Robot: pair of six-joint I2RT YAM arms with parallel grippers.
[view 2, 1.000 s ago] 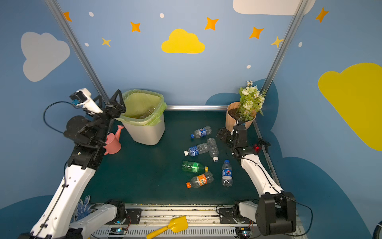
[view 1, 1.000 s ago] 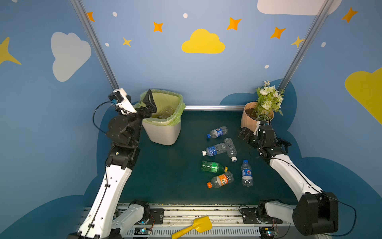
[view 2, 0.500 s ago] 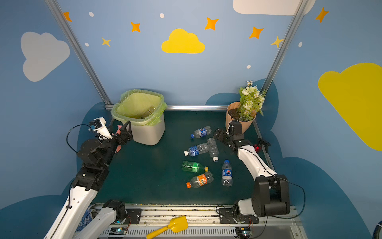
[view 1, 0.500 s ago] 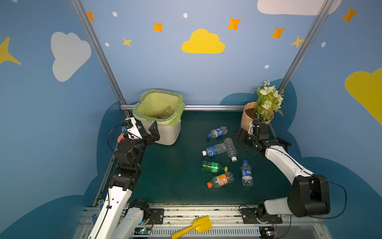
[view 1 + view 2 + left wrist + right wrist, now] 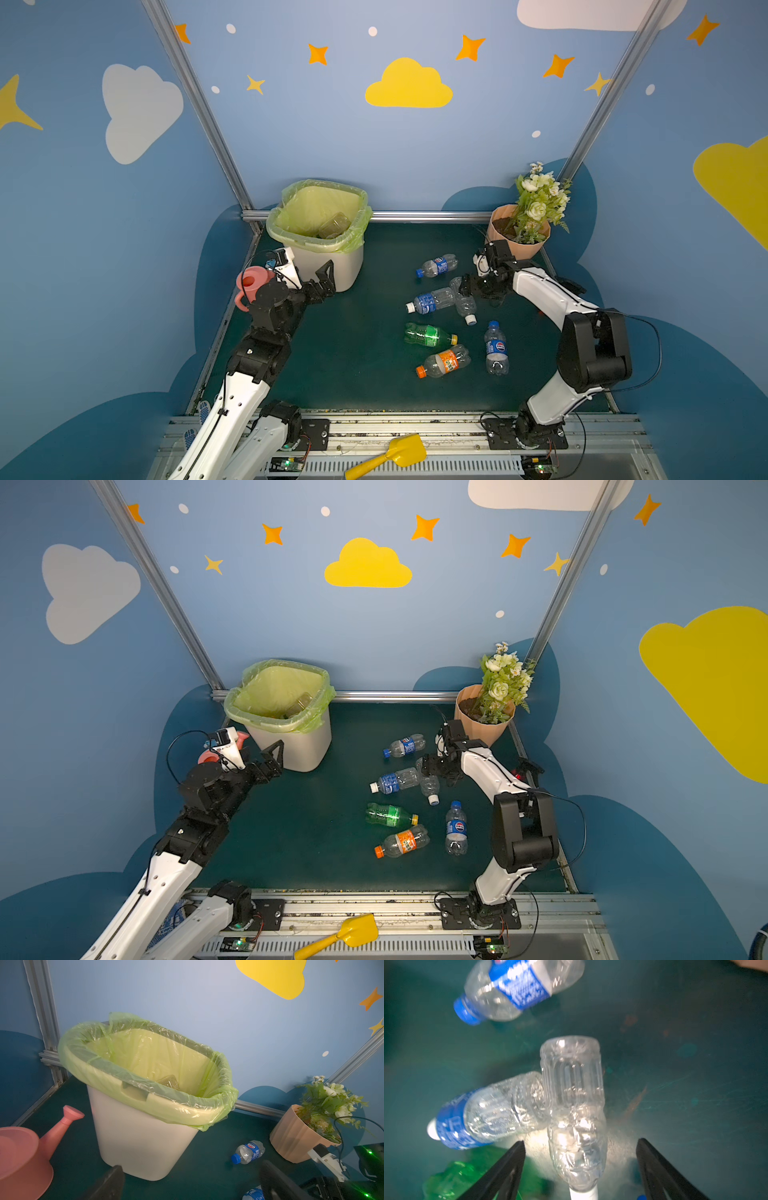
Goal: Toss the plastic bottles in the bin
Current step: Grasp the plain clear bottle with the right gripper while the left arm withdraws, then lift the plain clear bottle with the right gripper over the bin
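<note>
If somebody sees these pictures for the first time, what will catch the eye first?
First the white bin with its light-green bag, at the back left of the dark green mat. Then six plastic bottles lying scattered right of the middle, one of them a green bottle. The right claw stands open astride an unlabelled clear bottle, not yet gripping it.
</note>
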